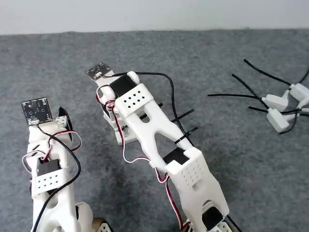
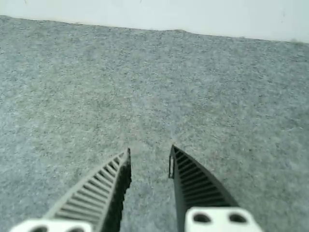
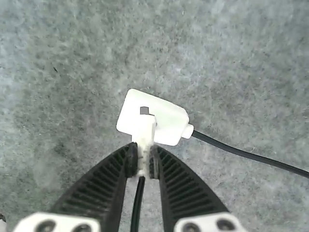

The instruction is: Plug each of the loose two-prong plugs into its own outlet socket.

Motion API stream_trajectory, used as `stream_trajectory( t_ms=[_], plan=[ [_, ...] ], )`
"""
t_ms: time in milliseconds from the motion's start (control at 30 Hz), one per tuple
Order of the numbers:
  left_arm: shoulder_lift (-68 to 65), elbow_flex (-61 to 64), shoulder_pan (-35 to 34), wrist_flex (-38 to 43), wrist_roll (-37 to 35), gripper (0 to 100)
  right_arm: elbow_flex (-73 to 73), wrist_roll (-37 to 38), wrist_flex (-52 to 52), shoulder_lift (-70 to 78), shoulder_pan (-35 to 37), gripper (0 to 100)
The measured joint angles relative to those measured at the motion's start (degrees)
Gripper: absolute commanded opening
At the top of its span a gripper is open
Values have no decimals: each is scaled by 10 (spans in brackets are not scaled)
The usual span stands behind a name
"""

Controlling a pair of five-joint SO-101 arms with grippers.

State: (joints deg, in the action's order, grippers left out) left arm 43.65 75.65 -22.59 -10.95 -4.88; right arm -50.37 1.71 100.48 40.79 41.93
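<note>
In the right wrist view my right gripper [image 3: 142, 155] is shut on a small white two-prong plug [image 3: 145, 131], whose black cable runs back between the fingers. The plug's front end meets the socket face of a white outlet block [image 3: 164, 121] lying on the grey carpet, and a black cable leaves the block's other end. My left gripper [image 2: 149, 153] is open above bare carpet with nothing between its fingers. In the high view the left arm [image 1: 46, 179] is at the near left, and the right arm [image 1: 145, 121] reaches toward the middle, covering its own gripper.
Several more white plug and outlet pieces [image 1: 280, 108] with black cables lie tangled at the far right of the carpet. A pale wall [image 1: 154, 14] bounds the carpet at the back. Open carpet lies between the arms and that cluster.
</note>
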Motion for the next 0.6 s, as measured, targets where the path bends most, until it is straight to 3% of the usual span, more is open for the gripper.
stream_trajectory(
  t_ms=[600],
  plan=[
    [0,0,0,0,0,126,34,-19,2,-32,11,8]
  ],
)
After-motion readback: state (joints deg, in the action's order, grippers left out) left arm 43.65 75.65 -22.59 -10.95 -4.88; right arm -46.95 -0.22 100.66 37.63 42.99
